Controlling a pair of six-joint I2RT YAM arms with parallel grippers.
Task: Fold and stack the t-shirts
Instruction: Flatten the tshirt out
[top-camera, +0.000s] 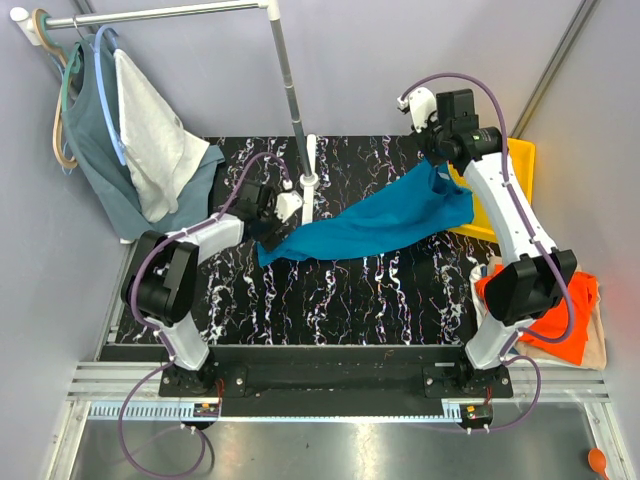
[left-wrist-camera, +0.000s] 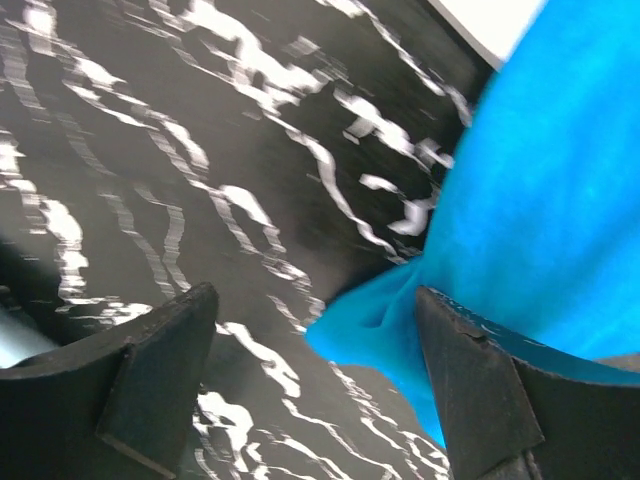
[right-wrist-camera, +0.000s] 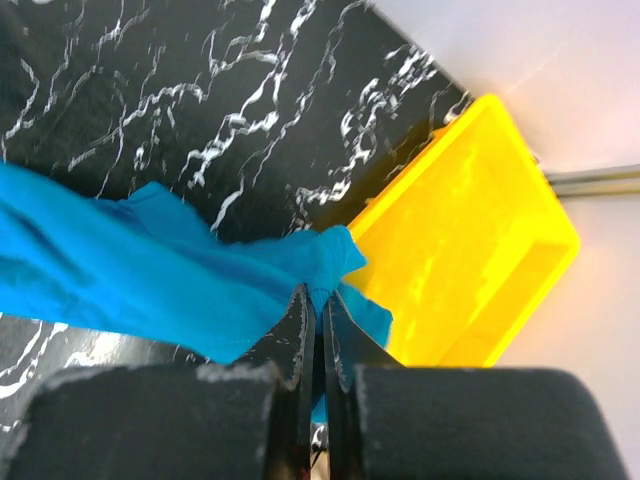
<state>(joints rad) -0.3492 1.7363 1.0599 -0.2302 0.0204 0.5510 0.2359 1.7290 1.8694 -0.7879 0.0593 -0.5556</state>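
The teal-blue t-shirt (top-camera: 370, 225) stretches across the black marbled table between the two arms, its right end lifted. My right gripper (top-camera: 437, 160) is shut on a bunched edge of that shirt (right-wrist-camera: 130, 280), the jaws (right-wrist-camera: 316, 295) pinching cloth just above the table next to the yellow bin. My left gripper (top-camera: 270, 235) hovers low at the shirt's left corner. Its jaws (left-wrist-camera: 315, 300) stand wide open, and the teal corner (left-wrist-camera: 540, 200) pokes in beside the right finger (left-wrist-camera: 480, 390). The orange t-shirt (top-camera: 570, 320) lies on a cream one (top-camera: 597, 345) at the right table edge.
A yellow bin (top-camera: 515, 165) (right-wrist-camera: 480, 230) sits at the back right, behind the right gripper. A white rack pole (top-camera: 290, 90) stands on its base (top-camera: 310, 185) just right of the left gripper. A grey-green top (top-camera: 95, 150) and a white cloth (top-camera: 150, 140) hang on hangers at the back left.
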